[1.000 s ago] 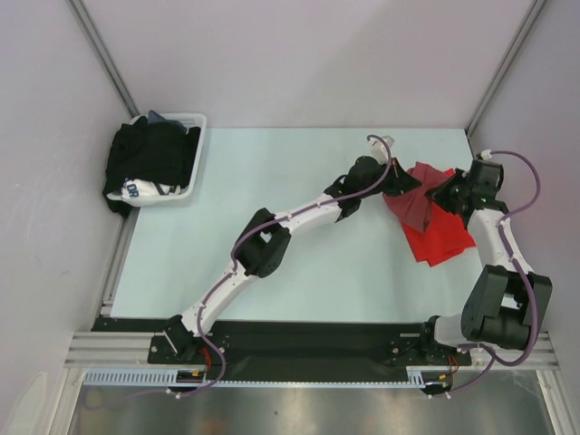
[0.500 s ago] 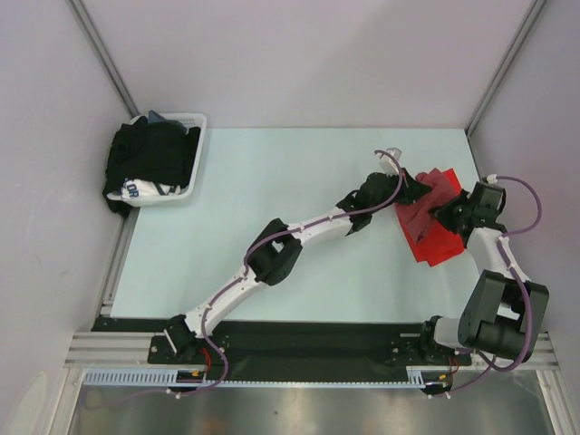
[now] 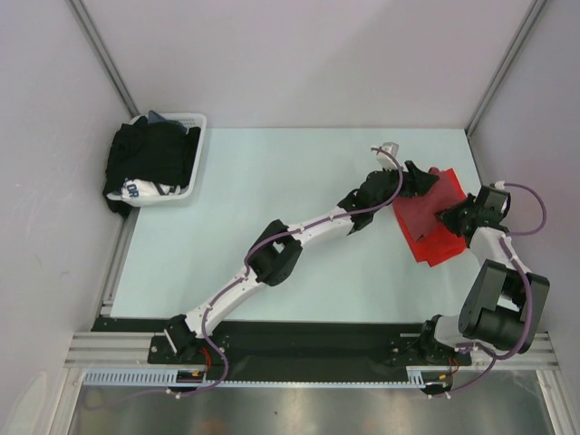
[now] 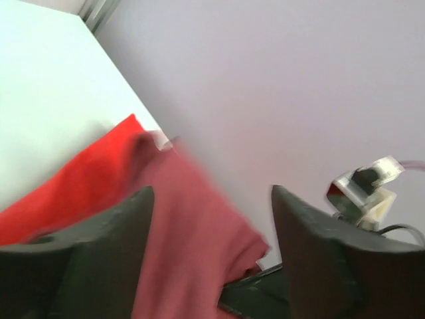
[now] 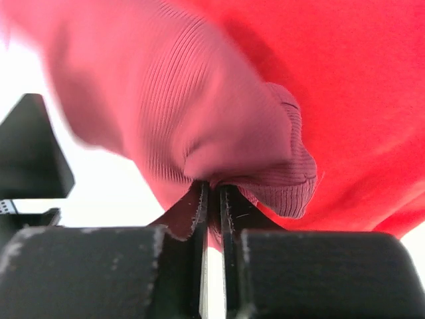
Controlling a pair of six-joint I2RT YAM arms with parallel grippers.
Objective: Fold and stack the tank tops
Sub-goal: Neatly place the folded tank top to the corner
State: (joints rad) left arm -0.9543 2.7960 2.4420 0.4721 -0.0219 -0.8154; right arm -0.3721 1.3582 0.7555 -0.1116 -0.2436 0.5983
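Left gripper [image 4: 209,196] stood open, empty; right gripper [image 5: 212,189] pinched the maroon tank top [image 5: 199,100]; one-sided pull risked skewing the fold.

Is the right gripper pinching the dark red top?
Yes, the right gripper has its fingers almost closed on a bunched fold of the dark red top.

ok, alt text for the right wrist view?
The right gripper, its fingers nearly together, pinches a bunched fold of the maroon tank top, whose ribbed cloth hangs over the fingertips. The bright red tank top fills the frame behind and to the right.
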